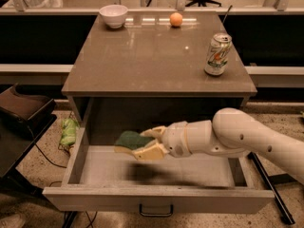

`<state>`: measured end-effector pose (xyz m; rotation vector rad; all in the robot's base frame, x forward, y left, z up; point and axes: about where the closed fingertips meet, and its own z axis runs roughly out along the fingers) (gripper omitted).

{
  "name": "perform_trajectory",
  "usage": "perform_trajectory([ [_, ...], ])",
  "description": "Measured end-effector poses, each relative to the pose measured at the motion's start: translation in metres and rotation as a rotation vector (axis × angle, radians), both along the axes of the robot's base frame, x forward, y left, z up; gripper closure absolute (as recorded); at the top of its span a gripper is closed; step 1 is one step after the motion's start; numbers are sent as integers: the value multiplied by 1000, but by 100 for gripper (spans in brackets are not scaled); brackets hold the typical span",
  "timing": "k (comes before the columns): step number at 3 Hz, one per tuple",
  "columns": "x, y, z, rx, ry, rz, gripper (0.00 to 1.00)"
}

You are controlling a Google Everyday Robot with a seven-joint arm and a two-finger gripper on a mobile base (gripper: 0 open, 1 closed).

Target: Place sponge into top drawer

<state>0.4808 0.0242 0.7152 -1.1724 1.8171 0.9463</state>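
- Over the open top drawer (pixel 97 201), your claw (pixel 142 145) pinches the sponge (pixel 128 139), green side up.
- On the counter (pixel 152 63), you see a soda can (pixel 217 54), bowl (pixel 113 15) and orange (pixel 176 19).

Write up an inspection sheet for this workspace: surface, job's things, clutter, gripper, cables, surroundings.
Surface: brown tabletop, glossy, with three loose items on it.
Job's things: sponge held over the floor of the top drawer, not yet set down; the drawer is pulled fully open and nothing else is seen inside it.
Clutter: white bowl and orange ball at the far edge; soda can upright near the right edge.
Gripper: gripper inside the drawer opening, shut on the sponge.
Cables: dark cable on the floor at the left.
Surroundings: light green bundle on the floor left of the drawer; black bar on the floor at the right.
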Motion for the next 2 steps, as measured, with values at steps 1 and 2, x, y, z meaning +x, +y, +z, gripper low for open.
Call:
perform_trajectory([
  [1, 13, 0, -47, -31, 44, 10, 100],
  [2, 28, 5, -89, -65, 39, 14, 100],
])
